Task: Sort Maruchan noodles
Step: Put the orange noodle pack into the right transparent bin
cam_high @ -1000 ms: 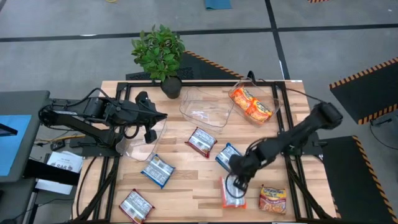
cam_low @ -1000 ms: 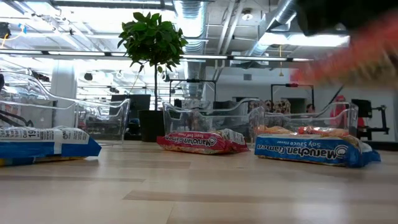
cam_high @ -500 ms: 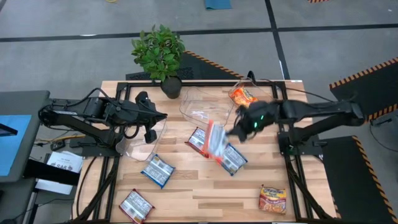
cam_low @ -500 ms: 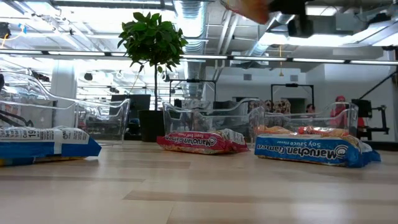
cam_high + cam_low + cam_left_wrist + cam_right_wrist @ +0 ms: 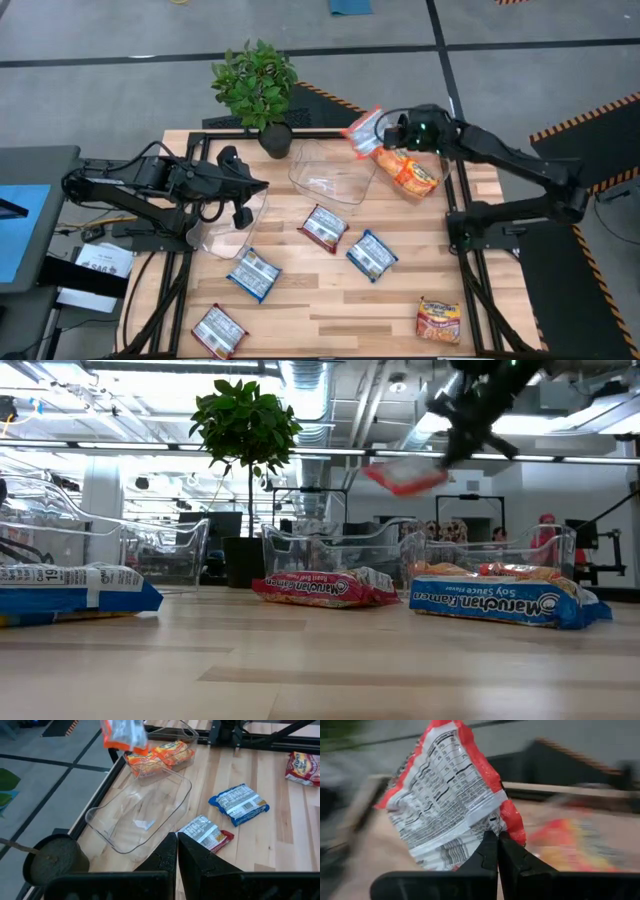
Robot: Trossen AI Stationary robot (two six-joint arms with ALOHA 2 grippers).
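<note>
Up at the table's far right, the right gripper (image 5: 385, 133) pinches a red-and-white packet (image 5: 362, 132) by one edge, its fingers (image 5: 490, 851) drawn together on the plastic with almost no gap. The packet hangs in the air at the far end of the right bin (image 5: 441, 158), which already holds orange packets (image 5: 408, 170); in the low view it floats tilted above the bins' rims. Whether it is over the bin or just off its edge is hard to say from above.

The left gripper (image 5: 240, 193) waits over the left bin (image 5: 222, 237), its jaws closed on nothing, fingertips meeting in the left wrist view. The middle bin (image 5: 332, 172) is clear and looks bare.

On the wood lie five more packets: a red one (image 5: 324, 227) just in front of the middle bin, a blue one (image 5: 371, 254) beside it, another blue one (image 5: 253, 274) near the left bin, a red one (image 5: 219, 331) at the near left edge, and an orange one (image 5: 439, 320) at the near right. A potted plant (image 5: 256, 85) stands at the far edge.
</note>
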